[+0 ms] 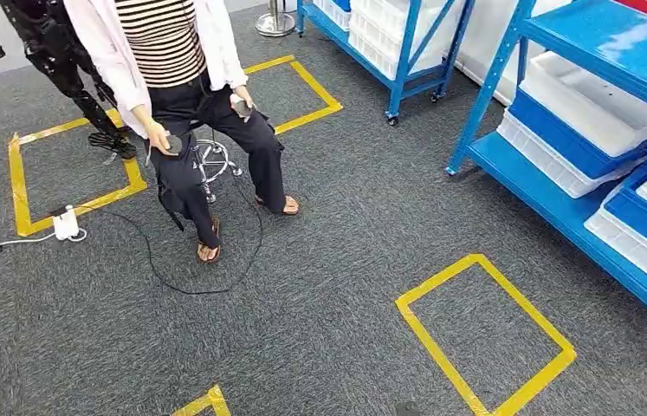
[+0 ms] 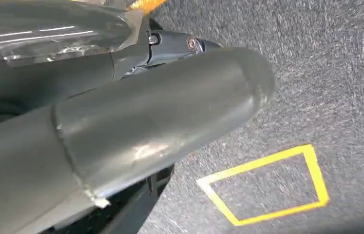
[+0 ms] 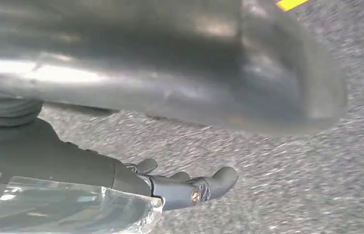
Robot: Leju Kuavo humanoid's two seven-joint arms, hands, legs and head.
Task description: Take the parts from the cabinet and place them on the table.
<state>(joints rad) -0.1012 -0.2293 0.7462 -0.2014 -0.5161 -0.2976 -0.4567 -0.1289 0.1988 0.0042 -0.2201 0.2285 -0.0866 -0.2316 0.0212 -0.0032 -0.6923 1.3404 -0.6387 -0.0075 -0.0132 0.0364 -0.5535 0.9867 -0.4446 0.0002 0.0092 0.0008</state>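
The blue cabinet point(image 1: 562, 204) stands at the right of the scene, its shelves running from near right to far, loaded with white bins point(image 1: 592, 91) in blue trays; any parts would be inside those bins, but none can be made out from here. Both hands hang low over the grey carpet point(image 1: 346, 260), well apart from the shelves. The left hand point(image 2: 170, 46) shows its thick grey thumb and a dark finger under a clear cover, and the right hand point(image 3: 189, 187) shows dark fingers lightly curled; neither appears to grip anything, though how far each is spread cannot be told. Since the cabinet lies to the right, the right hand is probably nearer, and the body likely needs to turn that way before any reach. A seated person point(image 1: 190, 104) is far left.
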